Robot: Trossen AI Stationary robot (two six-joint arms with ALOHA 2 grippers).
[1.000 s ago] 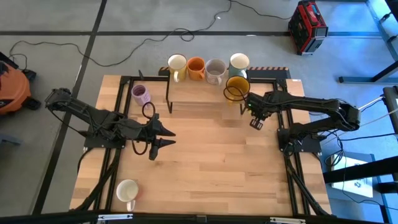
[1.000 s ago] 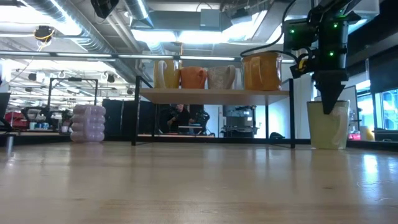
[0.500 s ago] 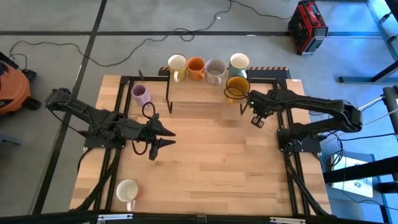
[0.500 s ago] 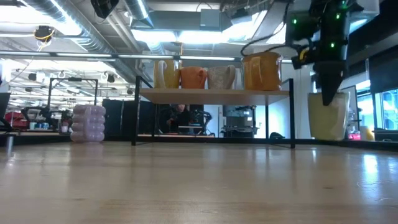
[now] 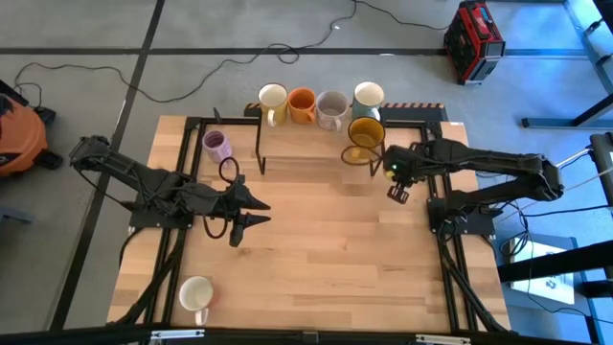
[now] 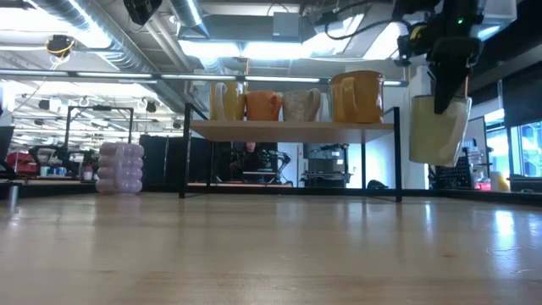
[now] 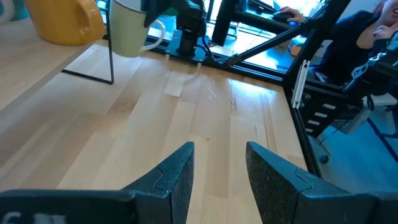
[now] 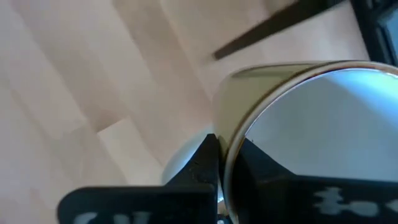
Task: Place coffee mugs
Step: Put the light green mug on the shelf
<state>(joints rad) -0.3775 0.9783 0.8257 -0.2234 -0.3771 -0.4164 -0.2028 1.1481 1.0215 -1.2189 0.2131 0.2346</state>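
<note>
Right gripper [image 6: 440,106] hangs off the shelf's [image 6: 288,127] right end, fingers pinched on the rim of a pale green mug [image 6: 438,129], one inside and one outside; the mug is off the table [image 5: 326,249], tilted. Its arm reaches in from the right. Left gripper [image 5: 251,215] hovers over the table's left half, arm held high, jaws parted, empty. Four mugs line the shelf's back, an amber-yellow mug [image 5: 365,134] in front. A lilac mug [image 5: 216,146] and a cream-white one [image 5: 196,293] stand on the table.
</note>
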